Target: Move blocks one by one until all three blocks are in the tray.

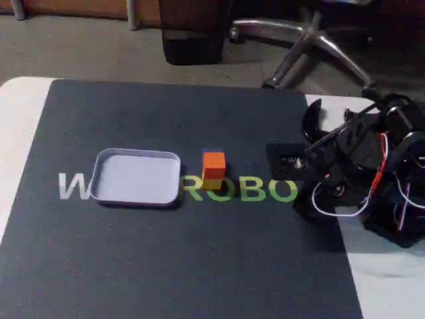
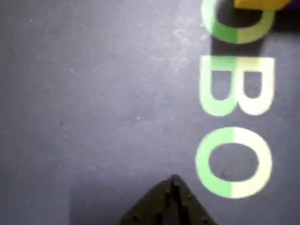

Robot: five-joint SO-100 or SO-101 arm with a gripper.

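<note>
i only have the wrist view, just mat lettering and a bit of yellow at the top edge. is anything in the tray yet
Observer: No. In the fixed view the tray is empty.
Operator: ok where's the orange one
Observer: The orange block stands just right of the tray, apart from it, on top of the yellow and purple blocks.
Operator: and where am i relative to it
Observer: The arm is folded up at the mat's right edge in the fixed view, to the right of the orange block and not touching it.
</note>
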